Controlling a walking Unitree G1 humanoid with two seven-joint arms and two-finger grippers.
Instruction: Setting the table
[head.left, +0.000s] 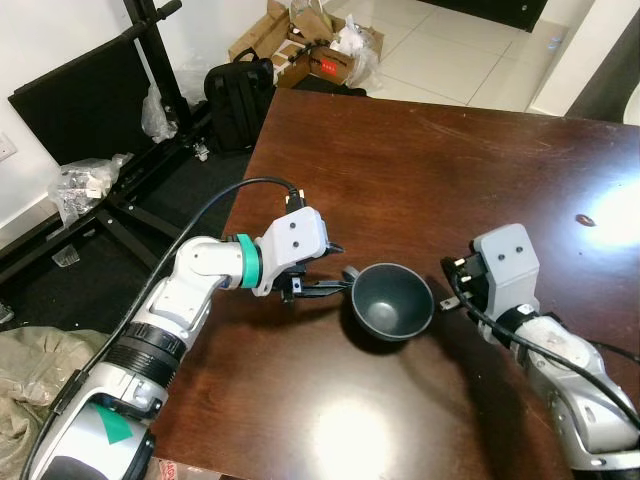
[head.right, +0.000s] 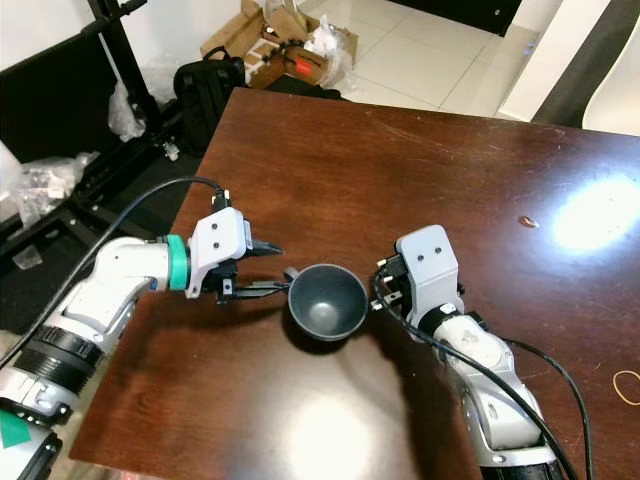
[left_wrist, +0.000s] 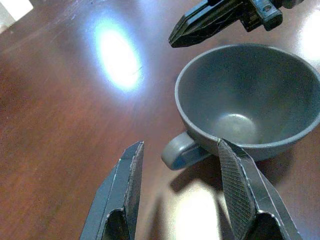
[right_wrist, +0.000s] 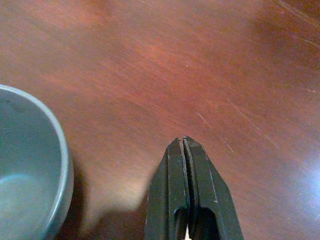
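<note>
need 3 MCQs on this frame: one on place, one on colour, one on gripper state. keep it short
1. Where does the cup stand?
A. on the floor by the boxes
B. on the dark wooden table, between the two grippers
C. on a plate at the table's far edge

2. What colour is the cup?
A. grey
B. white
C. red

3. How do the jaws of the two grippers stand?
A. both open
B. left gripper shut, right gripper open
C. left gripper open at the cup's handle, right gripper shut

Key:
1 B: the head views show it upright on the bare tabletop with one gripper on each side.
2 A: every view shows it plain grey, empty inside.
3 C: the left wrist view shows the jaws spread with the handle between them, not yet clamped; the right wrist view shows the jaws pressed together beside the cup.
</note>
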